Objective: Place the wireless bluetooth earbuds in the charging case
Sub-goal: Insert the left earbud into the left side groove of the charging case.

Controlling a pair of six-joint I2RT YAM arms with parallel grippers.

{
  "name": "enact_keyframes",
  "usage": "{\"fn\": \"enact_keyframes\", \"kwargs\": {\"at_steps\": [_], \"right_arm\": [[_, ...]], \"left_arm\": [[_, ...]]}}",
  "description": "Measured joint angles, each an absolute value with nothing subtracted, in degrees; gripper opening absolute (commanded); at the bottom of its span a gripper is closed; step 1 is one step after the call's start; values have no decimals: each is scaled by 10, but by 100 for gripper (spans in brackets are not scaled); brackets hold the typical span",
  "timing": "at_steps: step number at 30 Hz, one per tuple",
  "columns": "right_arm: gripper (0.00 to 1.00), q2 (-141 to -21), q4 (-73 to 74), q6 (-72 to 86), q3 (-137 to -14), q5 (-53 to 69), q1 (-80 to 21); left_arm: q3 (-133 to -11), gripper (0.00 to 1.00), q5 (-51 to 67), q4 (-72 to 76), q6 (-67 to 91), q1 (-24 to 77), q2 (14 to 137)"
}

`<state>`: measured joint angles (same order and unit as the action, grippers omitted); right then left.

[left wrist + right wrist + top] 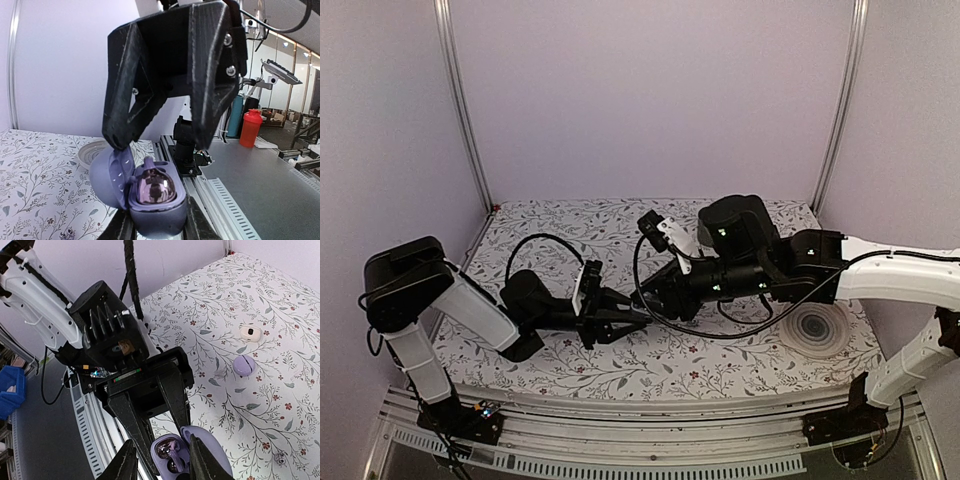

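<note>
Charging case (156, 218), lid open, earbud (156, 189) inside, between left jaws.

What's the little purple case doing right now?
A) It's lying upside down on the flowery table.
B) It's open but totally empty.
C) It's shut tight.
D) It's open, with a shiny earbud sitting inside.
D: the case has its lid tipped back, and a shiny purple earbud sits inside it.
</note>
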<state>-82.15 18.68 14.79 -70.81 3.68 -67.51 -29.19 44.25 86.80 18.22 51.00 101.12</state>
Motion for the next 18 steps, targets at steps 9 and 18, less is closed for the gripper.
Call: {"fn": "enact_keyframes", "kwargs": {"at_steps": [9,18], "right_arm": [[23,-821,200,164,-716,5,-675],[20,-821,205,172,-716,-19,-675]], "left_arm": [[-292,0,437,867,165,511,1008],[-291,0,417,865,150,511,1007]]}}
